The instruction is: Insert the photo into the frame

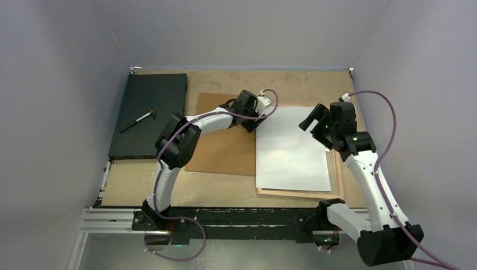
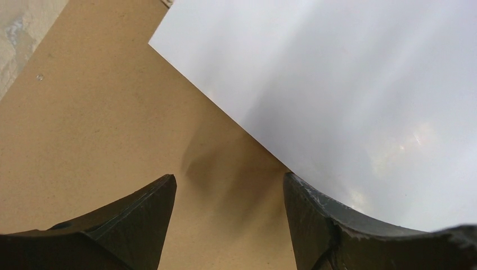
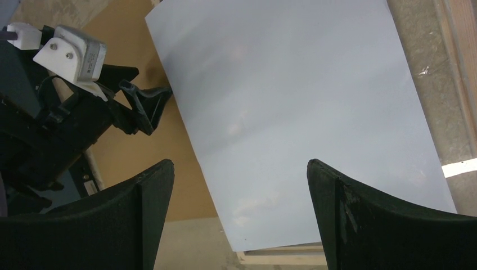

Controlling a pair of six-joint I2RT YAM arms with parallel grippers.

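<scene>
Left pincer (image 1: 251,126) gapes empty at the photo's left edge and right pincer (image 1: 309,120) gapes empty over the photo (image 1: 292,149), which probably needs pressing into the frame (image 1: 292,193).

Count on and at the table: one photo (image 1: 289,149), one frame (image 1: 339,175), one brown panel (image 1: 222,151), one black board (image 1: 147,95), one small hammer-like tool (image 1: 138,120), and two robot arms, namely one left arm (image 1: 179,142) and one right arm (image 1: 367,171).

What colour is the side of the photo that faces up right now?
Plain white, no picture showing. The photo is clearest in the right wrist view.
</scene>
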